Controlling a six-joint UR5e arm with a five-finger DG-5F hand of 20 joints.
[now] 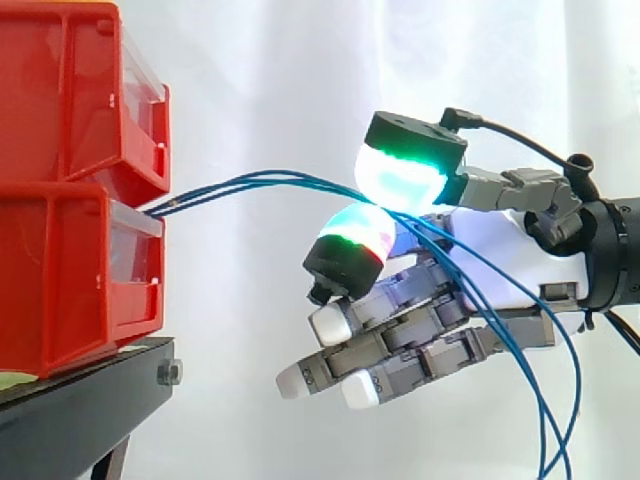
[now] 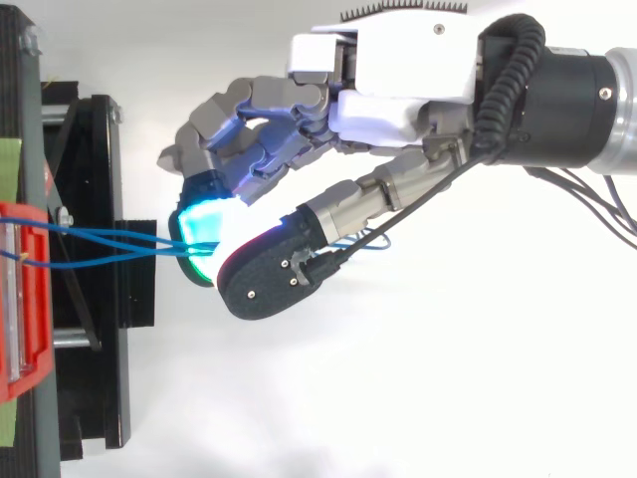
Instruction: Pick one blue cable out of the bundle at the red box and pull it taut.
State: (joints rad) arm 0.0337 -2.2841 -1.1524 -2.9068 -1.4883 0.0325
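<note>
Blue cables come out between the two stacked red bins at the left and run right in a shallow arc to my hand. Its thumb and one finger, pads glowing green, cyan and red, are closed together on the cables a short way from the bins. The other fingers stretch out below, holding nothing. Past the pinch the cables hang slack down across the palm to the lower right. From above, the cables cross the stand from the bin into the glowing pads of the hand.
The bins sit on a black stand whose front edge lies just left of the hand. A white curtain hangs behind. The arm enters from the right.
</note>
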